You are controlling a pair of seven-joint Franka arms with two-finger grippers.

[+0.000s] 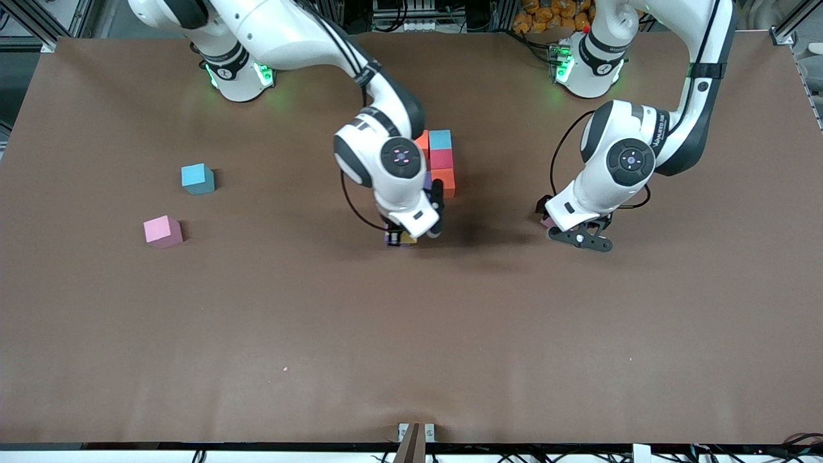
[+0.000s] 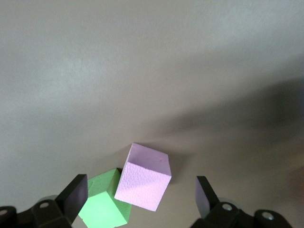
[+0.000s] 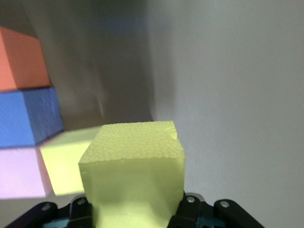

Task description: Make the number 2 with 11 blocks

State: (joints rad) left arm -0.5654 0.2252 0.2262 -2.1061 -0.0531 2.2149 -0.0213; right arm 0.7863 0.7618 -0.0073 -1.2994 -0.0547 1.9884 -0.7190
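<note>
Brown matting covered the whole table (image 1: 411, 334), with both arm bases along its top edge in the front view. At the middle, the right gripper (image 1: 411, 236) was clamped on a yellow block (image 3: 135, 178), held low at the near end of the unfinished number 2 (image 1: 437, 164). That figure so far showed light blue, red and orange cubes touching in a column, with orange and purple ones mostly hidden under the arm. In the right wrist view, another yellow cube (image 3: 64, 164) lay just beside the held one, next to pink, blue and orange faces.

Toward the left arm's end of the table, the left gripper (image 2: 142, 197) hung with jaws wide apart over a pink block (image 2: 143, 178), which touched a green cube (image 2: 105, 202).

Toward the right arm's end, a teal cube (image 1: 197, 178) and another pink block (image 1: 162, 231) sat loose, well apart from the figure.

The cubes looked like light, stiff foam with a grainy skin; a squeeze across two flat, parallel faces would probably hold best, and the pink one sat skewed to the fingers.
</note>
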